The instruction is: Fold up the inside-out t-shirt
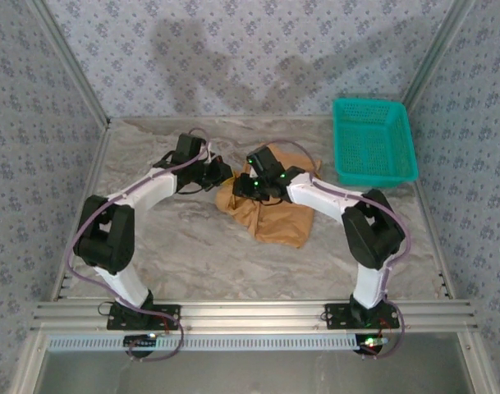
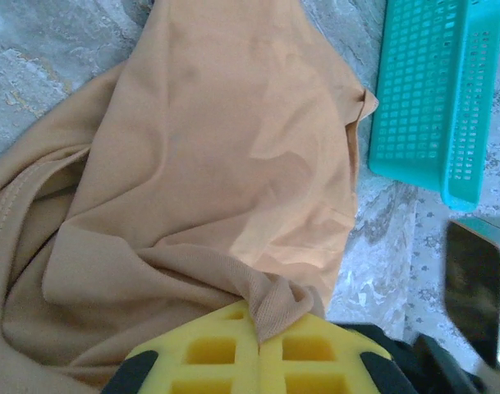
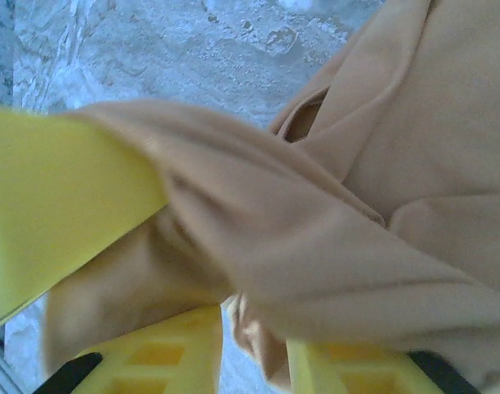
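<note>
The inside-out t-shirt (image 1: 274,217) is a tan, crumpled heap in the middle of the table. Both grippers meet at its far left corner. My left gripper (image 1: 221,174) is shut, and in its wrist view a small fold of the t-shirt (image 2: 217,148) is pinched between the yellow fingertips of that gripper (image 2: 259,328). My right gripper (image 1: 243,187) stands close beside it. In the right wrist view its fingers (image 3: 254,353) are apart, with a gap showing the table. Folds of the t-shirt (image 3: 381,164) drape over them and hang loosely into the gap.
A teal plastic basket (image 1: 373,144) stands at the back right, just beyond the shirt's edge, and the basket (image 2: 430,90) also appears in the left wrist view. A broad yellow gripper finger shows under the cloth at the left of the right wrist view. Marbled tabletop (image 1: 192,246) lies bare in front.
</note>
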Controlling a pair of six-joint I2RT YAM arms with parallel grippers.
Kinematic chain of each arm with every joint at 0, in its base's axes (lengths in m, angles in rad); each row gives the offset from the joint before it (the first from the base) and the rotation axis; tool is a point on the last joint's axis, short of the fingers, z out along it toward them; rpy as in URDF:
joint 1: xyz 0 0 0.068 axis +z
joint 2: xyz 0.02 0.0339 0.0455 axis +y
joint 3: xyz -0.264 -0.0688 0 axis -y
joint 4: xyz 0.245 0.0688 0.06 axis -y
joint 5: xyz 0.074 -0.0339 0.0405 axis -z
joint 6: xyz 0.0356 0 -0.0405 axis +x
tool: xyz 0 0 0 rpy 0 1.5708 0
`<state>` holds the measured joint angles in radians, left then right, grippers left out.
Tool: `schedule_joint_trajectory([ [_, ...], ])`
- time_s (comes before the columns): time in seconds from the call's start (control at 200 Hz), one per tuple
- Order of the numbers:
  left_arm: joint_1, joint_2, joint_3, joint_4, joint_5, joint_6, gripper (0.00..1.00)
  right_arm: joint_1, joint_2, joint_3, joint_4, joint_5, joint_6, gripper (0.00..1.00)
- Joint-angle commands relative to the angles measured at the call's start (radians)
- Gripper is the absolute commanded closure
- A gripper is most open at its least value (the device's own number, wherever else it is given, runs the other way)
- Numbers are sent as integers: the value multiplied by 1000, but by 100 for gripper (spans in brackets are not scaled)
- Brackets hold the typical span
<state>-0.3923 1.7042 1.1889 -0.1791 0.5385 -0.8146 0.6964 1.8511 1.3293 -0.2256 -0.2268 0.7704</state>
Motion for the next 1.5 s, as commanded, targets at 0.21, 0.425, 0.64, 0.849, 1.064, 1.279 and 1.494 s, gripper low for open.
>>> schedule_joint_trajectory([
  [0.21, 38, -78, -31, 12, 21, -8, 100, 17, 39, -14, 62, 88, 82, 58],
  [0.425, 41, -84, -36, 21, 28, -15, 100, 10, 82, -18, 120, 98, 103, 54],
  [0.64, 41, -95, -60, 36, 29, -26, 100, 17, 146, 6, 232, 126, 159, 65],
  [0.849, 57, -103, -69, 48, 45, -38, 100, 20, 116, 13, 241, 153, 166, 100],
  [1.064, 87, -97, -24, -43, 11, 26, 100, 25, -65, -63, 87, 93, 85, 100],
  [1.279, 90, -43, 17, -109, -36, 85, 100, 38, -254, -174, 33, -21, 26, 100],
  [1.494, 84, -20, -3, -91, -42, 84, 100, 33, -283, -175, 61, -130, 9, 100],
])
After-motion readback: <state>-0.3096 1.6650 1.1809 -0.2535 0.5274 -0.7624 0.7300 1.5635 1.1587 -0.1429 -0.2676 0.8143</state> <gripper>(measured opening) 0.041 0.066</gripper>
